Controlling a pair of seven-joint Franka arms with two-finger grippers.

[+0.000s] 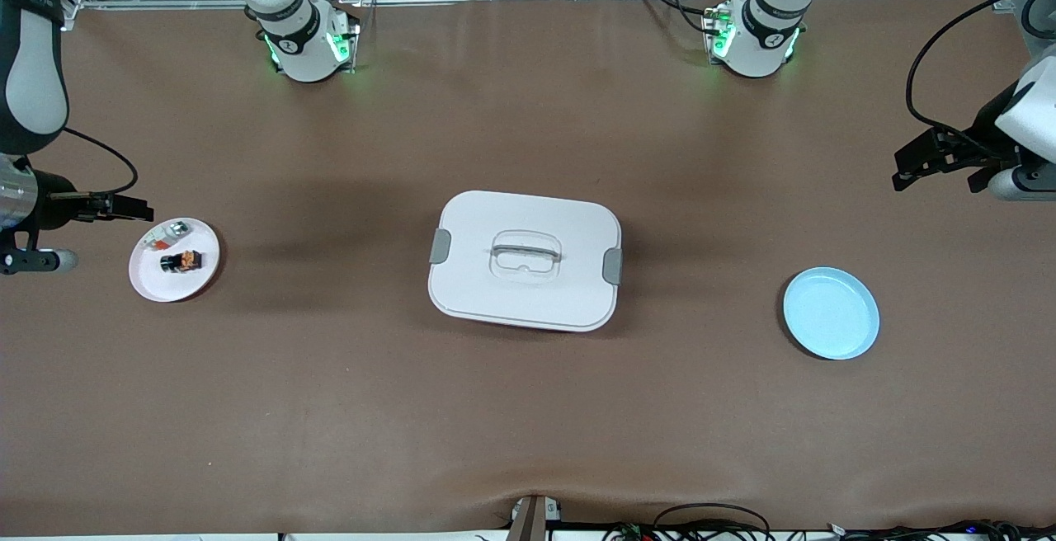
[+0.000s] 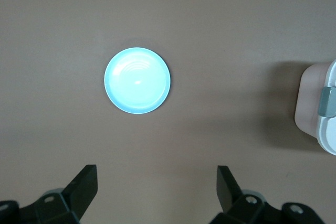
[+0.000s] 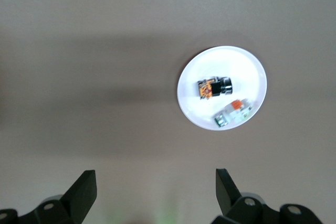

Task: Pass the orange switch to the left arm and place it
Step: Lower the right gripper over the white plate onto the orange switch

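Tiny black stubby orange switch (image 1: 181, 261) with an orange end, lying on its side on a small round white plastic plate (image 1: 200, 279) toward the right arm's end of the brown bench (image 1: 528, 409). Shares that plate with a small silver-white part with a red-orange bit (image 1: 171, 232), lying close by, farther from the front camera, apart from it by a narrow gap. Probably light, rigid and hard plastic; rounded body, so likely to roll or twist if pinched off-centre. Best taken across the black barrel, not the orange end, with care not to nudge the neighbour. Smooth, shallow-rimmed plate, likely to slide if pushed.

Right hand (image 3: 152, 195) up over the bench just beside the white plate, fingers spread wide, holding nothing. Left hand (image 2: 157, 192) waiting over the left arm's end of the bench near a round, glossy, shallow pale-blue plate (image 1: 831, 312), fingers likewise spread and empty.

Large white rounded-rectangular plastic box (image 1: 525, 260) with grey side clips and a recessed lid handle, mid-bench between the two plates: a bulky obstacle, judged to call for a high carry over it.
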